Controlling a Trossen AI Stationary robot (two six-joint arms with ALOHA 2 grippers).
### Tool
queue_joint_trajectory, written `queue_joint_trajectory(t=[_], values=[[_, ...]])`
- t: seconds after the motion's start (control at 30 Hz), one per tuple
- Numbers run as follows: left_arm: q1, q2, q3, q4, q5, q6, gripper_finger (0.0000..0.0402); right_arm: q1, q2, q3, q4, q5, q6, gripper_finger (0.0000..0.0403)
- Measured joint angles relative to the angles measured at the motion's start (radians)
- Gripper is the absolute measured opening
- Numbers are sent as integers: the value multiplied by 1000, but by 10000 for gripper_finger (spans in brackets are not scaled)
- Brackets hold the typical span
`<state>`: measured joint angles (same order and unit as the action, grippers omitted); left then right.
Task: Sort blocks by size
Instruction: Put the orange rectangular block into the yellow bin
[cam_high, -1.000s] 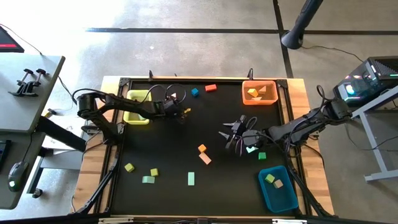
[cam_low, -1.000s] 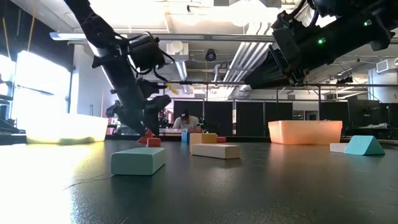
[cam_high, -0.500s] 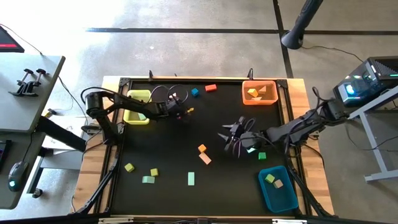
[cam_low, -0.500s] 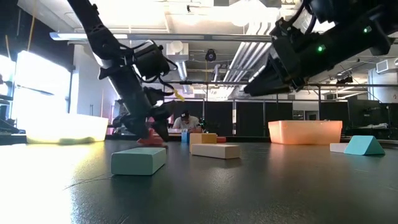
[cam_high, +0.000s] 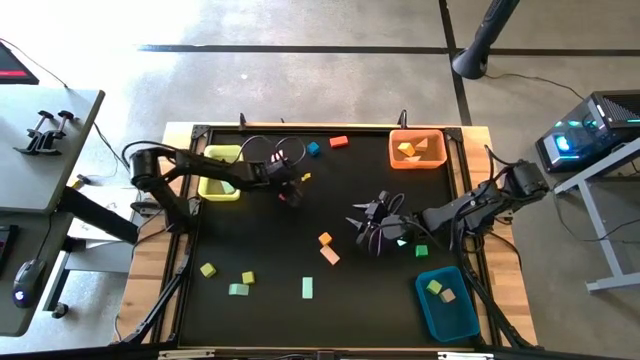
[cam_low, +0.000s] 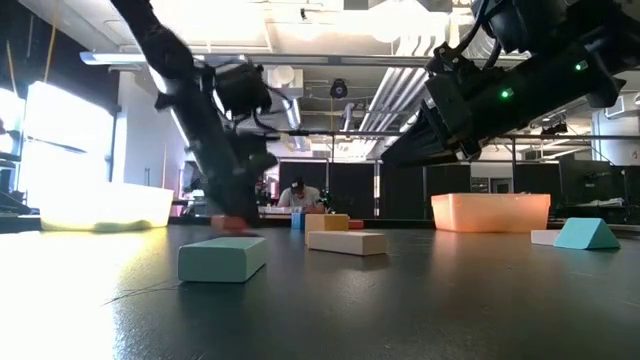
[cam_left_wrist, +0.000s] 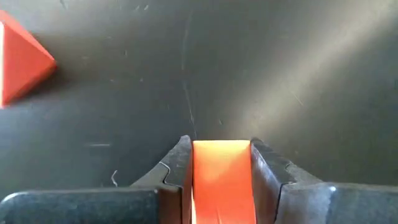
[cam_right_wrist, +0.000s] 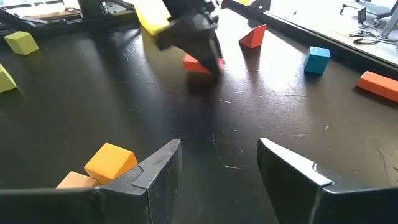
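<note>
Left gripper (cam_left_wrist: 221, 163) now lowered and apparently clamped on red block (cam_left_wrist: 221, 180).

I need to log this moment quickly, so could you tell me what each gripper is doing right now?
Left gripper: shut on a red block at the table surface.
Right gripper: open, holding nothing, above the mat.

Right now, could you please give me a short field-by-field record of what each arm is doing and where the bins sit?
left gripper: down at the mat near the yellow bin, fingers closed on a red block
right gripper: open, empty, hovering mid-table
nearby block: orange cube beside the right gripper
orange bin: far right corner, blocks inside
blue bin: near right corner, two blocks inside
loose blocks: several on the black mat
</note>
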<state>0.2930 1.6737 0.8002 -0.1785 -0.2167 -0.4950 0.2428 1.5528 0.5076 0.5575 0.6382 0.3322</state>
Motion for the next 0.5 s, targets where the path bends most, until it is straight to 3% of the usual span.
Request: queue_joint_trajectory(t=[0.23, 0.4, 0.5], values=[[-41, -206, 124, -454, -213, 71, 85, 0, 0, 0, 2, 0, -19, 206], [-7, -376, 123, -775, -337, -51, 85, -1, 0, 0, 10, 1, -25, 206], [59, -450, 80, -857, -363, -135, 85, -1, 0, 0, 18, 1, -27, 206]])
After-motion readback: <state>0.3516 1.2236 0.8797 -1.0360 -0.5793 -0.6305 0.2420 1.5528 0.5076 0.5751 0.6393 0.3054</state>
